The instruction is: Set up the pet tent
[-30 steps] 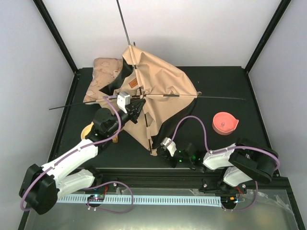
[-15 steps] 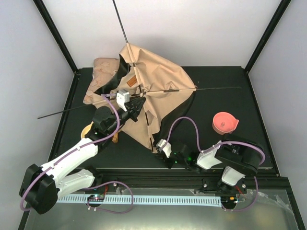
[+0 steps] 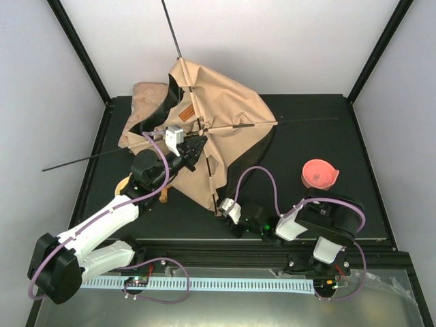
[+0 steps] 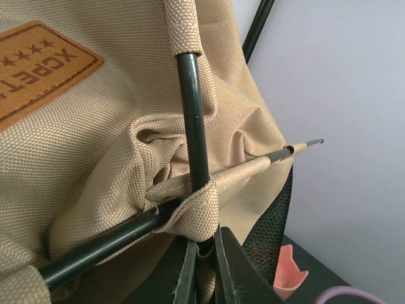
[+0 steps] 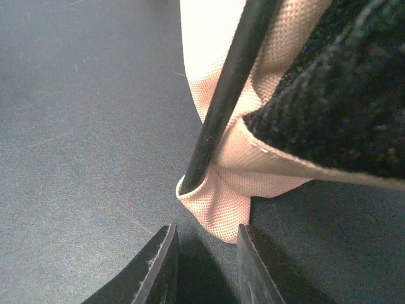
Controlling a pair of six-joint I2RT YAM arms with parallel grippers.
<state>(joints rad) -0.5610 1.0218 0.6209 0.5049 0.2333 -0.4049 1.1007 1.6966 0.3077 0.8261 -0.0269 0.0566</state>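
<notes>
The pet tent (image 3: 225,129) is a tan canvas heap with black lining at the back middle of the table. Thin black poles (image 3: 306,120) cross through it. Its brown leather label (image 4: 38,69) shows in the left wrist view. My left gripper (image 3: 194,146) sits at the pole crossing, shut on a tan webbing loop (image 4: 196,215) that wraps the poles. My right gripper (image 5: 205,253) lies low at the tent's near corner, open. The corner pocket (image 5: 218,202) with a pole end in it sits just ahead of the fingertips (image 5: 158,256), untouched.
A beige patterned cushion (image 3: 146,102) lies under the tent's back left. A pink cup-like object (image 3: 319,175) stands at the right. A small wooden piece (image 3: 126,184) lies beside the left arm. One pole (image 3: 172,30) slants up against the white back wall.
The left gripper has held the tent's crossing nearly still, and the horizontal pole slid left. The right gripper has shifted slightly left at the tent's near corner.
</notes>
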